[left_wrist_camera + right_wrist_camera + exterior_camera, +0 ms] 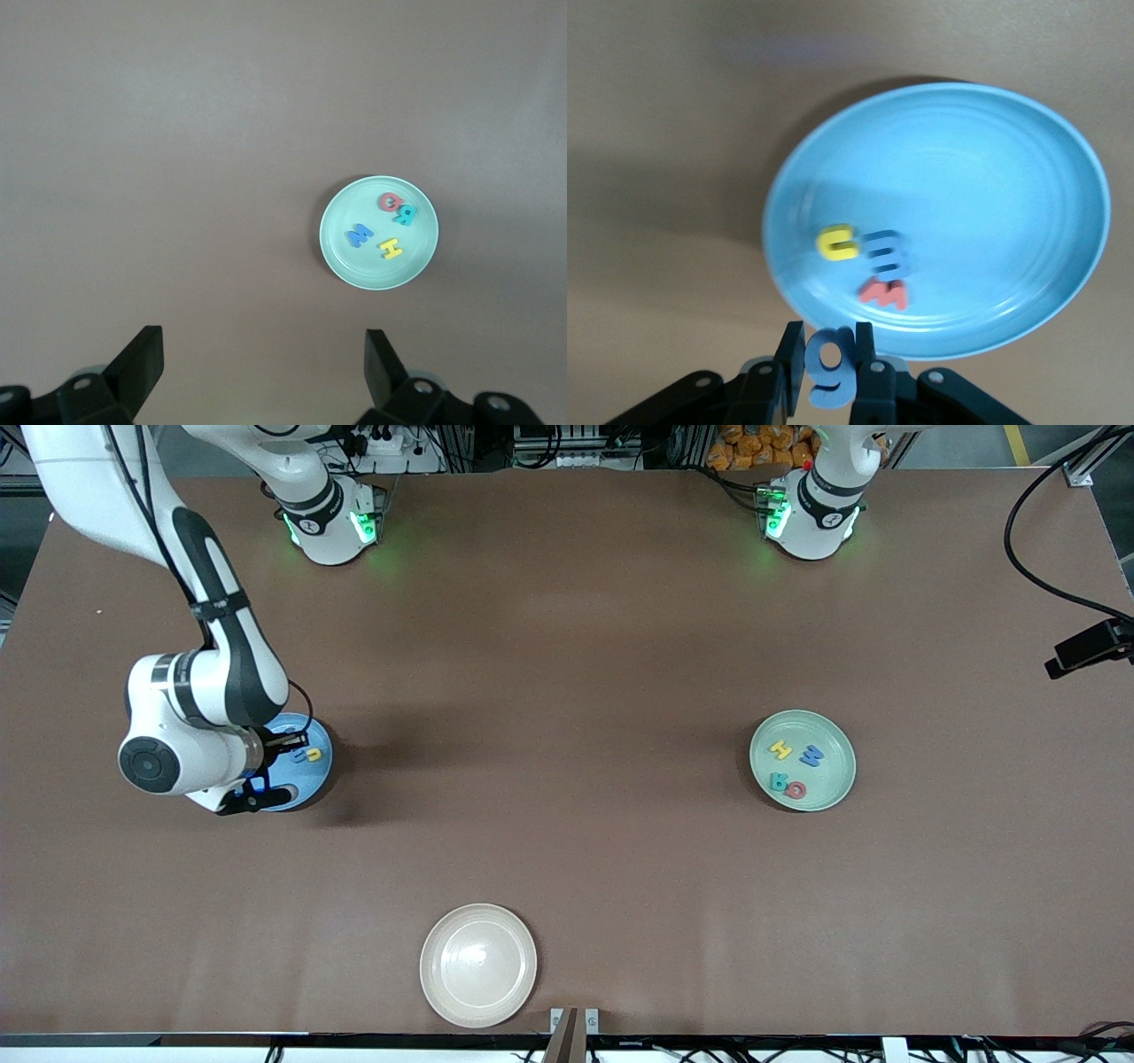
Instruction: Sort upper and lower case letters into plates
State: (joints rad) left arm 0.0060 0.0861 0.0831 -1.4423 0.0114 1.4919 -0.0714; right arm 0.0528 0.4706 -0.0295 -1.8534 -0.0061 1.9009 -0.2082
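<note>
My right gripper (295,741) hangs over the sky-blue plate (310,781) at the right arm's end of the table. It is shut on a blue g (831,363), held over the plate's (992,204) rim. In that plate lie a yellow u (837,243), a blue m (886,251) and a red w (883,292). The mint green plate (833,775) toward the left arm's end holds a yellow H (780,750), a blue M (811,756), a teal R (779,781) and a red Q (796,789). My left gripper (264,363) is open and empty, high over bare table, looking down on the mint plate (350,212).
A cream-white plate (478,965) with nothing in it lies near the table's front edge, about midway between the two arms. The black fingers of my left gripper and the arm's cable hang high at the table's edge at the left arm's end.
</note>
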